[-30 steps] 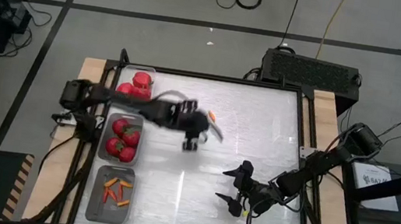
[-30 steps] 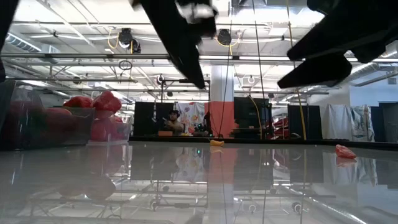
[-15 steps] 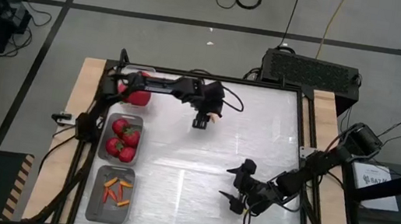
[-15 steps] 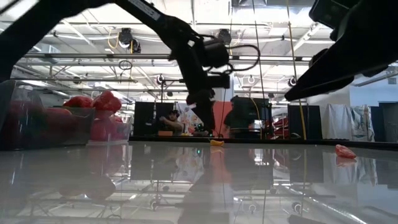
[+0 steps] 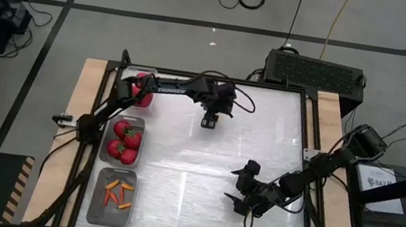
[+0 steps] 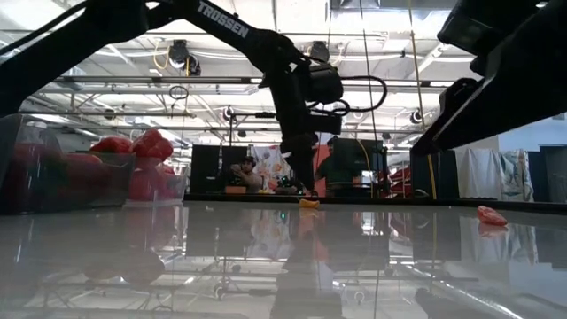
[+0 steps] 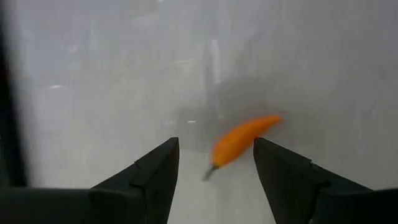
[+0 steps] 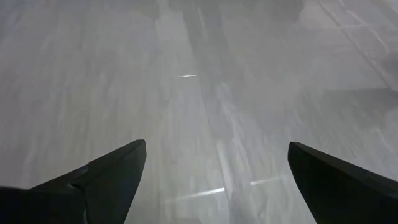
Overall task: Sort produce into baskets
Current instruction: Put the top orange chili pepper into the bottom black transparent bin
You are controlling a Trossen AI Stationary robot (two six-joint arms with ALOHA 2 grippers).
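Glossy tabletop (image 5: pixel 177 181) could let the chili (image 7: pixel 242 140) skid aside if the left gripper (image 7: pixel 214 165) (jaws apart, empty) descends off-centre.

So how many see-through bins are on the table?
3, in a row down the table's left edge: the far bin with big red produce, the middle bin with tomatoes, the near bin with small chilies.

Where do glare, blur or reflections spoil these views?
Low view: the glossy table mirrors the ceiling lights and the left arm, which shows as a backlit silhouette. Left wrist view: the orange chili is soft with motion blur between the open fingers. Right wrist view: streaked blur across the bare tabletop. High view: white sheen across the table's middle, but the baskets stay readable.
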